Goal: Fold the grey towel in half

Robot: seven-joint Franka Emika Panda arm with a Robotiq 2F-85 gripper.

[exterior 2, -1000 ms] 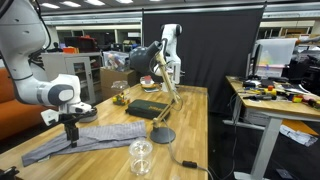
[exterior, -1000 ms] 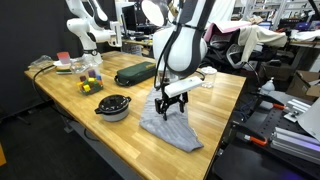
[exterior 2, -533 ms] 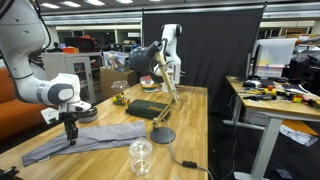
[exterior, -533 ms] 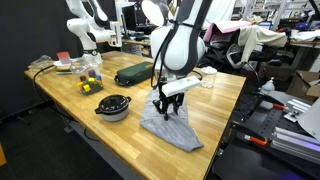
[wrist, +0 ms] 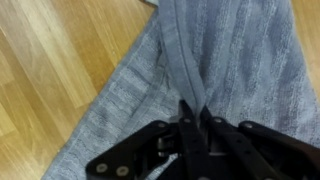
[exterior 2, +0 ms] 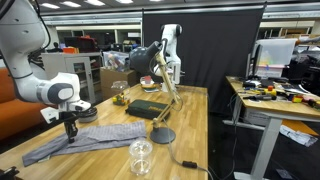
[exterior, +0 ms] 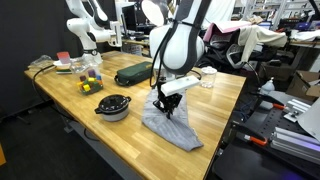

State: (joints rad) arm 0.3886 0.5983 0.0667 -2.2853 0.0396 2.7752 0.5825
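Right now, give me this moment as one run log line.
phase: grasp | gripper: shut on grey towel, pinching a raised ridge | cloth: lying on wooden table | fold: not yet done

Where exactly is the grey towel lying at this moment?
In an exterior view, the grey towel lies on the wooden table near its front edge, beside the dark pot; the gripper is shut on a fold of it.

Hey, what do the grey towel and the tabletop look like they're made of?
The grey towel: soft woven or knit cloth, matte, probably cotton; faint ribbing shows, and it bunches into a ridge where the pincer pinches it. The tabletop: wood, likely butcher block with a light sheen; it shows parallel strips with visible grain.
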